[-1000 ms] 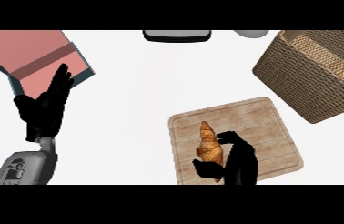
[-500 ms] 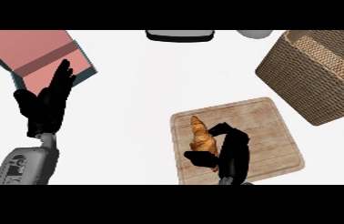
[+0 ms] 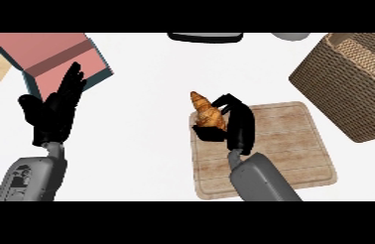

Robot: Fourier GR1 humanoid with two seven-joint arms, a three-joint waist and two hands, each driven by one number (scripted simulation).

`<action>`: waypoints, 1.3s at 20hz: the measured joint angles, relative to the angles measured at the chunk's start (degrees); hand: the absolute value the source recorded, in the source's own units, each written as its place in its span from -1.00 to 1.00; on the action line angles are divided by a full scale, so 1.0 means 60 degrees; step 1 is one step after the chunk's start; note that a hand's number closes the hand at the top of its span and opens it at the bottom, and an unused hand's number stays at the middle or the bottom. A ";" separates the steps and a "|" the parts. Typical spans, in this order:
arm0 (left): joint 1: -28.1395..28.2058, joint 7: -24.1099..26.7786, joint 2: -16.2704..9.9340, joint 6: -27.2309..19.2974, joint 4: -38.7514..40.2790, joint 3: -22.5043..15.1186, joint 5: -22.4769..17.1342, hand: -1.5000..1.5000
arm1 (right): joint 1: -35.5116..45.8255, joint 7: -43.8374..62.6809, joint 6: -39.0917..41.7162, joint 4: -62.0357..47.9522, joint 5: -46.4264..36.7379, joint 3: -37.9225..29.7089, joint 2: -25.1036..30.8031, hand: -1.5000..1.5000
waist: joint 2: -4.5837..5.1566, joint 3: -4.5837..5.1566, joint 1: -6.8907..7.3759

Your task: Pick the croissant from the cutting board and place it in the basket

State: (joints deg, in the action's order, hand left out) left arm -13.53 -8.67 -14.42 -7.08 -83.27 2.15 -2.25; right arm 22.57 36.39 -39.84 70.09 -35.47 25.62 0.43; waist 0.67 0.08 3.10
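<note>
while the left hand (image 3: 53, 113) rests open, the right hand's (image 3: 236, 125) fingers (image 3: 225, 100) clasp the croissant (image 3: 207, 114).

White counter (image 3: 147, 119) between the cutting board (image 3: 293, 139) and the left side is bare: wide free lane there. Right hand (image 3: 236, 124) sits curled round the croissant (image 3: 207, 114) at the board's upper-left corner. Between board and wicker basket (image 3: 341, 84) only a narrow strip of counter; the basket's tall wall stands in the way on that side, its opening partly cut by the view's edge. Left hand (image 3: 55, 111) rests open at the left, just beside the pink box (image 3: 55, 57). Dark object (image 3: 205, 37) and grey dish (image 3: 293, 36) line the far edge, well apart from the board.
</note>
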 measured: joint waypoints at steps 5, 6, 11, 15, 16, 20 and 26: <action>0.0101 -0.0119 -0.0131 0.0082 -0.0081 0.0154 -0.0048 0.00 | 0.1443 -0.1131 -0.1122 -0.0651 0.0990 -0.0197 -0.0045 1.00 | -0.0035 -0.0018 -0.0129; 0.0160 -0.0114 -0.0114 0.0055 -0.0103 0.0171 -0.0031 0.00 | 0.1700 -0.1243 -0.1193 -0.0730 0.1051 -0.0383 -0.0050 1.00 | -0.0047 -0.0019 -0.0180; 0.0155 -0.0133 -0.0101 0.0003 -0.0051 0.0317 0.0042 0.00 | 0.2943 -0.0386 -0.1016 -0.0952 0.0235 -0.0863 0.0094 1.00 | -0.0105 -0.0010 -0.0405; 0.0264 -0.0080 -0.0111 0.0044 -0.0067 0.0428 0.0058 0.00 | 0.3763 0.0678 -0.0458 -0.0770 -0.0418 -0.1457 0.0372 1.00 | -0.0126 -0.0009 -0.0474; 0.0292 0.0008 -0.0086 0.0057 0.0007 0.0426 0.0079 0.00 | 0.4052 0.0824 -0.0362 -0.0781 -0.0448 -0.1695 0.0470 1.00 | -0.0123 -0.0008 -0.0477; 0.0320 -0.0066 -0.0123 0.0114 -0.0098 0.0498 0.0073 0.00 | 0.4634 0.0939 -0.0404 -0.0919 -0.0536 -0.2567 0.0752 1.00 | -0.0116 -0.0009 -0.0465; 0.0147 0.0007 0.0023 0.0119 0.0086 0.0454 0.0160 0.00 | 0.6069 0.0981 -0.0294 -0.2199 -0.0558 -0.3809 0.1503 1.00 | -0.0087 -0.0008 -0.0413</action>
State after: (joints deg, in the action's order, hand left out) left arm -12.65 -8.63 -14.28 -6.37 -82.76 4.87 -1.29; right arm 58.98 42.27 -41.61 56.90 -38.82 2.77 9.44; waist 0.15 0.03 0.62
